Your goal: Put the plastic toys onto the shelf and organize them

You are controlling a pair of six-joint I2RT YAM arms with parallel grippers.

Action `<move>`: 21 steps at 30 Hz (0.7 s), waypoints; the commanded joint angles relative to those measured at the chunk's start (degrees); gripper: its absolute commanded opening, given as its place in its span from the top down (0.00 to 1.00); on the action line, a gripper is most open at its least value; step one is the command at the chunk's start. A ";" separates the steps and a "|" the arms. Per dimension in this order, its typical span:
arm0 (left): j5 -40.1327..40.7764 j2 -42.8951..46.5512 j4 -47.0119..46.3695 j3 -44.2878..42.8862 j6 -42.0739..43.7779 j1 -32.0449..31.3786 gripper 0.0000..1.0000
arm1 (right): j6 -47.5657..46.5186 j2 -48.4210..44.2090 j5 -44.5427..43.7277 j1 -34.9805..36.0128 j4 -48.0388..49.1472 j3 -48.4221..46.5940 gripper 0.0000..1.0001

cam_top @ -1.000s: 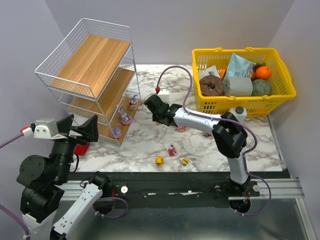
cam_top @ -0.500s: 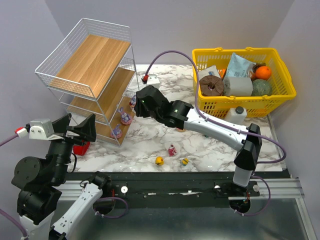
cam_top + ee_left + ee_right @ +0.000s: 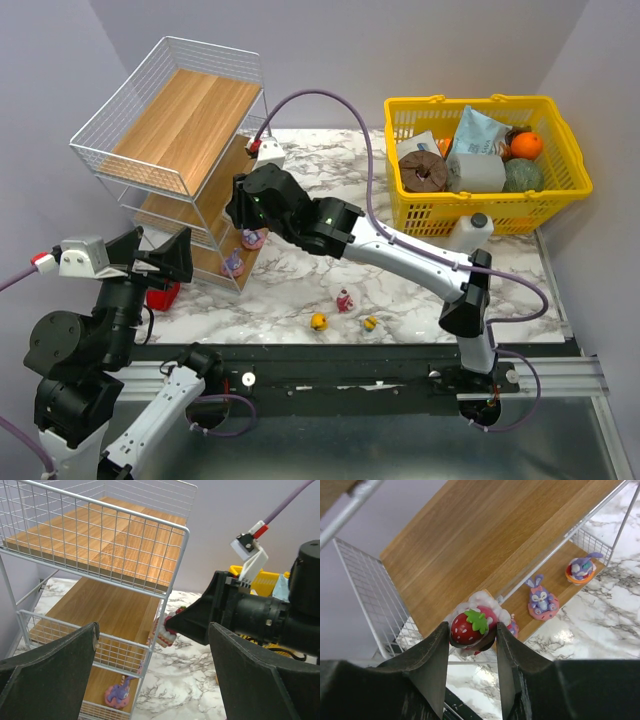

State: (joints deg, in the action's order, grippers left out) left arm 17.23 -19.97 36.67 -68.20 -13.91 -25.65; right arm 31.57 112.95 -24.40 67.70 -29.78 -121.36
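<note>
- The small red strawberry-topped plastic toy with a green leaf and a frilly white-and-pink base [image 3: 470,625] sits low in the centre of the right wrist view; the right gripper [image 3: 471,635] is clamped on it, one dark finger pressing each side.
- Over the last second the right arm has swung from the middle of the white marble table [image 3: 300,285] toward the upper left of the top view; it now reaches the three-tier white wire shelf with light wooden boards [image 3: 190,110], and the toy has travelled with it.
- The toy now hangs at the open front edge of the middle board, below the top one; whether it touches wood or wire I cannot tell.
- This looks like the placing step for this piece; what remains seems to be a short move inward and a release.
- A purple bunny figurine on a pink round base [image 3: 541,601] and a second purple figurine on an orange-rimmed base [image 3: 580,570] already stand on the lowest board, right of centre in the right wrist view.
- A small pink figurine [image 3: 344,299], a yellow duck [image 3: 318,321] and another yellow duck [image 3: 370,322] lie on the marble low in the centre of the top view; these are not yet shelved.
- The left gripper [image 3: 155,255] has barely shifted, at the left edge of the top view; its fingers are spread wide, holding nothing, and point at the shelf.
</note>
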 commanded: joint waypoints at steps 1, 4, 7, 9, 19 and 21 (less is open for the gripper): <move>3.06 -0.60 1.22 -1.14 0.20 -0.37 0.01 | 2.70 3.85 -2.31 1.38 -1.51 -4.93 0.99; 4.12 -0.25 0.78 -0.88 0.20 -0.37 0.01 | 3.32 4.83 -4.42 2.61 -1.42 -6.77 0.98; 4.56 0.01 0.78 -0.79 0.20 -0.37 0.01 | 3.14 6.06 -5.48 3.49 -1.51 -8.71 0.98; 4.65 0.02 0.86 -0.79 0.11 -0.37 0.01 | 3.06 6.67 -5.92 3.75 -1.77 -9.24 0.98; 4.91 0.28 1.04 -0.79 0.20 -0.37 0.01 | 2.97 10.36 -7.15 3.84 -2.92 -12.93 0.93; 4.91 0.19 1.13 -0.79 0.29 -0.37 0.01 | 2.27 11.06 -7.94 3.84 -2.91 -14.07 0.92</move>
State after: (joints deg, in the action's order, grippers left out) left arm 20.64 -20.18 36.73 -68.36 -13.93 -25.65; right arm 34.48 121.49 -29.08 71.35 -32.32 -132.25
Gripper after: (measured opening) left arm 0.989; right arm 0.454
